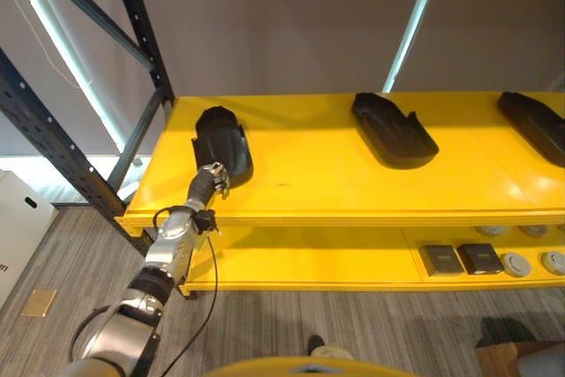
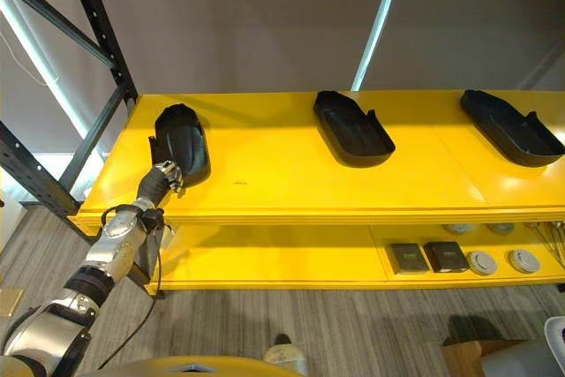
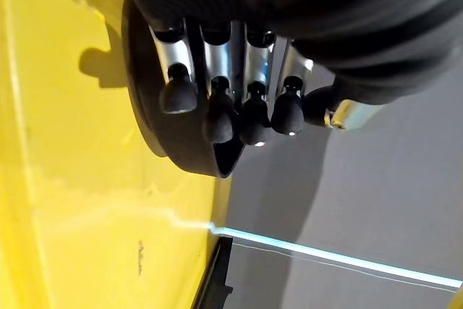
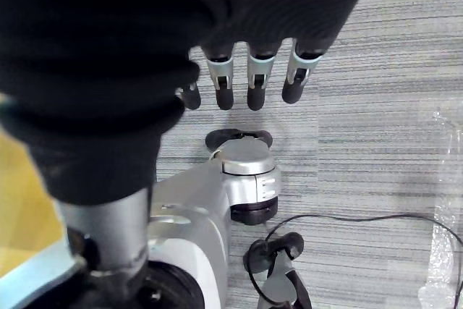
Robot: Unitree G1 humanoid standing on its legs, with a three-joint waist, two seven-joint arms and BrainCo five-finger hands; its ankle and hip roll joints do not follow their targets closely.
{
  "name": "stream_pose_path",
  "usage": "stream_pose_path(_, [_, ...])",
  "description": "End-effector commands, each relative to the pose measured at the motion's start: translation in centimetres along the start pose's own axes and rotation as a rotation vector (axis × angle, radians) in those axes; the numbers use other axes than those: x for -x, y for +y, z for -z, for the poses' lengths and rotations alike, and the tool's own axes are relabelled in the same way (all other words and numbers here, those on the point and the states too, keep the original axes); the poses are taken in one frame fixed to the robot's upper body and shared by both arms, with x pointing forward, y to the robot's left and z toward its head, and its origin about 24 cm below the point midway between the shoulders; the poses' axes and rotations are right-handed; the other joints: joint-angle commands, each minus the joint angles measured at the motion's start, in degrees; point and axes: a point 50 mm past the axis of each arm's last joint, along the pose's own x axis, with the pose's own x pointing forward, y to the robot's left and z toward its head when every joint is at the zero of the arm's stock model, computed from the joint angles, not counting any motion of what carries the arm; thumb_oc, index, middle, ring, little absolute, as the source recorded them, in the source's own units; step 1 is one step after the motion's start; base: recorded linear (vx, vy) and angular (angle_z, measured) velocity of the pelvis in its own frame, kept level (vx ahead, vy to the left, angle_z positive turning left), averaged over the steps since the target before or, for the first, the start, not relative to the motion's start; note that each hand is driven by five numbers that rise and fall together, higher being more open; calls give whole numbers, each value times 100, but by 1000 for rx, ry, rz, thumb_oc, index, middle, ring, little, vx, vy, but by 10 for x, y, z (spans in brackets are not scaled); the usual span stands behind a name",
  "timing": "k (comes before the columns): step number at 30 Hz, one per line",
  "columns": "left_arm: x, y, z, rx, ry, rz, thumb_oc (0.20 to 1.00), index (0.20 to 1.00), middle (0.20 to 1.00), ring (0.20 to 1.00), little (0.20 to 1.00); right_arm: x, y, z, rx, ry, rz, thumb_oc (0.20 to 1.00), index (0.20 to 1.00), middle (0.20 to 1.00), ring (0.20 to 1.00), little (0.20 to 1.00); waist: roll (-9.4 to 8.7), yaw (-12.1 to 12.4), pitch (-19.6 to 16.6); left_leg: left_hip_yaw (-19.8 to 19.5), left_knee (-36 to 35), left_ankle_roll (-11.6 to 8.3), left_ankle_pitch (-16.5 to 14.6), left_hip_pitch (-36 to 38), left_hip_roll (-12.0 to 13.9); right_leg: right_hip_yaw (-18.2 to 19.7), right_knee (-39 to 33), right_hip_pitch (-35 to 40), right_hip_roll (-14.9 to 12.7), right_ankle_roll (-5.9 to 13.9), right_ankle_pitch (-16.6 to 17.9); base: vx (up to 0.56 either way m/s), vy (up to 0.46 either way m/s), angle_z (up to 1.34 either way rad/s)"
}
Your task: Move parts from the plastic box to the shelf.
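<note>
A black moulded part (image 1: 222,143) lies at the left end of the yellow shelf's top board (image 1: 335,184). My left hand (image 1: 212,179) is at the part's near end, by the shelf's front edge. In the left wrist view its fingers (image 3: 217,110) hang relaxed over the part's rim (image 3: 181,157), with the thumb (image 3: 322,105) off to one side and not wrapped round it. My right hand (image 4: 249,70) hangs over the grey floor, fingers straight and holding nothing.
Two more black parts (image 1: 393,130) (image 1: 534,123) lie further right on the top board. The lower board holds small dark boxes (image 1: 461,259) and round white pieces (image 1: 515,264). A dark steel upright (image 1: 53,152) stands at the left, with a white box (image 1: 13,227) beyond it.
</note>
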Motion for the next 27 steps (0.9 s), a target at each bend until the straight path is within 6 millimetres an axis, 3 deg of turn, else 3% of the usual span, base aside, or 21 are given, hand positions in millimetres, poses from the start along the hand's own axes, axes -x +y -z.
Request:
stream_pose_path(1, [-22, -19, -23, -46, -59, 59, 200, 200, 200, 200, 200, 2, -6, 4, 56, 46, -3, 1000, 1000, 1000, 1000, 1000, -77, -18, -71, -140, 968, 86, -555, -338, 100, 25, 192, -98, 46, 205, -176, 0, 0, 0])
stream_pose_path(9, [-27, -28, -31, -30, -82, 59, 200, 200, 200, 200, 200, 2, -7, 3, 71, 47, -1, 1000, 1000, 1000, 1000, 1000, -69, -63, -100, -115, 935, 80, -545, -323, 95, 53, 172, -106, 73, 200, -174, -1, 2, -1])
stream_pose_path(17, [-30, -17, -24, -46, -31, -33, 200, 200, 200, 200, 200, 0, -3, 3, 86, 57, -10, 1000, 1000, 1000, 1000, 1000, -76, -99, -132, -121, 896, 86, -522, -318, 79, 67, 174, -111, 87, 197, -184, -1, 5, -3])
stream_pose_path(27, [-32, -27, -50, -7, -175, 27, 200, 200, 200, 200, 200, 1, -5, 2, 126, 64, -22, 1000, 1000, 1000, 1000, 1000, -75, -2, -90, -207, 875, 84, -496, -341, 58, -7, 206, -93, 81, 200, -207, -3, 2, 0])
